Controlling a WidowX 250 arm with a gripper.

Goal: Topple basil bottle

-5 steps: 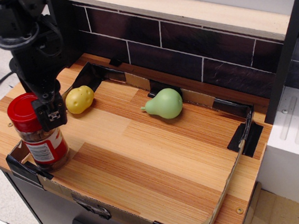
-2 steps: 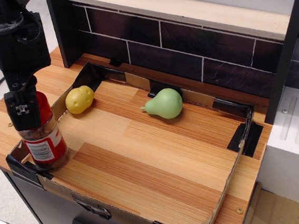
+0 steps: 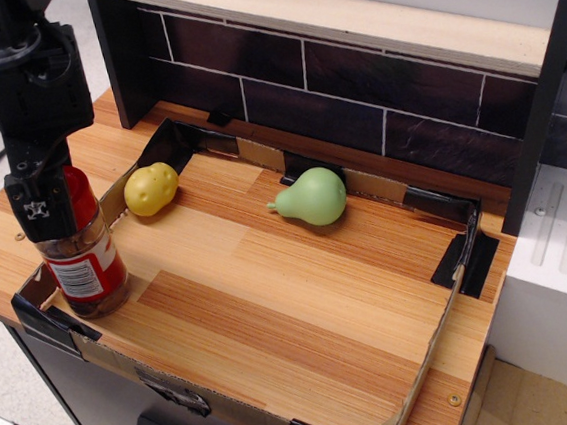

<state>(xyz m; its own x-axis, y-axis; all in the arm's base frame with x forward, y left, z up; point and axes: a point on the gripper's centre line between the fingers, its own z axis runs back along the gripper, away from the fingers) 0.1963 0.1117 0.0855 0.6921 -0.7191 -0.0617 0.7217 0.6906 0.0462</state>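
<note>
The basil bottle (image 3: pixel 86 267), a clear jar with a red cap and a red-and-white label, stands in the front left corner of the wooden tray (image 3: pixel 271 294). It seems to lean slightly. My black gripper (image 3: pixel 42 208) hangs straight down at the bottle's top. Its near finger covers the left part of the red cap. The other finger is hidden, and the jaws are well open, but I cannot tell whether they hold the cap.
A yellow potato-like toy (image 3: pixel 151 188) lies at the tray's back left. A green pear (image 3: pixel 310 197) lies at the back middle. A dark tiled wall (image 3: pixel 352 85) stands behind the tray. A white unit (image 3: pixel 560 266) stands at the right.
My gripper moved left from the right side of the cap to in front of it. The bottle's top tipped right, and it now seems to lean.
</note>
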